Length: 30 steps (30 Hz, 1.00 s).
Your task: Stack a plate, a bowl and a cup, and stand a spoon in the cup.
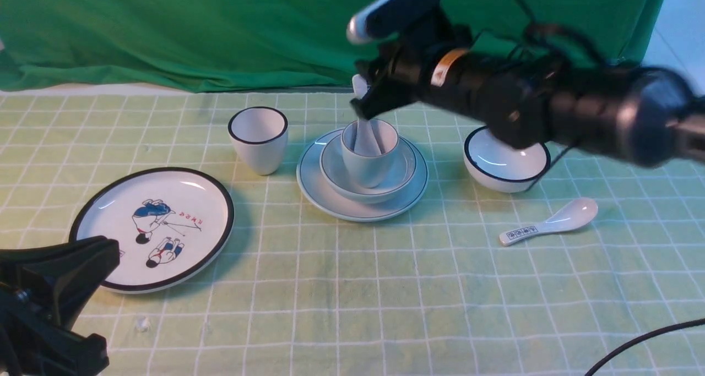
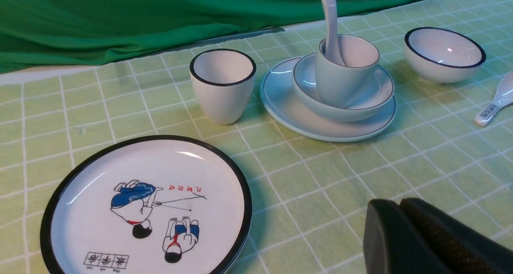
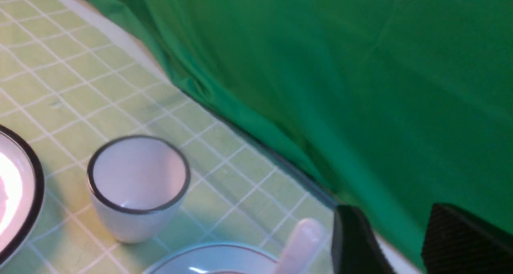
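Green cloth (image 1: pixel 182 34) behind the checked bench (image 1: pixel 352 288). Stacked on it: bowl (image 1: pixel 374 197) on plate (image 1: pixel 366 216), cup (image 1: pixel 369 169) in bowl, spoon (image 1: pixel 366 139) leaning upright in cup. Right jaws parted beside the handle, left jaws clenched on nothing. Apparently all done, bar withdrawing the right arm (image 1: pixel 495 90).

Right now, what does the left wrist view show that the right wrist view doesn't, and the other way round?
Only the left wrist view: the bowl and the cup stacked, the black-rimmed bowl, the labelled spoon, and the left gripper's closed fingers.
Only the right wrist view: the right gripper, its fingers apart.
Both: the black-rimmed cup, part of the cartoon plate, the plain spoon's handle, green cloth.
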Tool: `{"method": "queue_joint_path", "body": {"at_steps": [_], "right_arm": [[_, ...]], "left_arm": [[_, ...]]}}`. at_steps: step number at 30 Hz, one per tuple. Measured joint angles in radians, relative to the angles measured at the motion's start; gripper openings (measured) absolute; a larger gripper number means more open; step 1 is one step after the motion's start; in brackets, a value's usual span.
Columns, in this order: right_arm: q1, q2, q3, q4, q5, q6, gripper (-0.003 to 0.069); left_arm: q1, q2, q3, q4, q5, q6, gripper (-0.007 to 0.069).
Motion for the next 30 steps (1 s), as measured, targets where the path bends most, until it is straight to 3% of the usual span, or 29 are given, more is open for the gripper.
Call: {"method": "queue_joint_path", "body": {"at_steps": [6,9,16,19,25,30], "right_arm": [[-0.085,-0.437,-0.005,0.000,0.347,-0.055,0.0085],[-0.134,-0.610,0.026,-0.005,0.438,-0.043,0.0029],[-0.144,-0.945,0.296,-0.001,0.381,-0.040,0.0021],[-0.144,-1.107,0.602,-0.001,0.259,-0.031,0.0021],[-0.144,-1.185,0.992,0.001,0.158,0.021,0.0027],[-0.144,-1.185,1.165,0.001,0.154,0.051,0.0036]], "left_arm": [[0.000,0.000,0.000,0.062,0.000,0.000,0.0016],[0.000,0.000,0.000,0.059,0.000,-0.012,0.0016],[0.000,0.000,0.000,0.057,0.000,-0.012,0.0016],[0.000,0.000,0.000,0.061,0.000,-0.012,0.0016],[0.000,0.000,0.000,0.064,-0.001,-0.011,0.0016],[0.000,0.000,0.000,0.064,-0.004,-0.009,0.0016]]}}
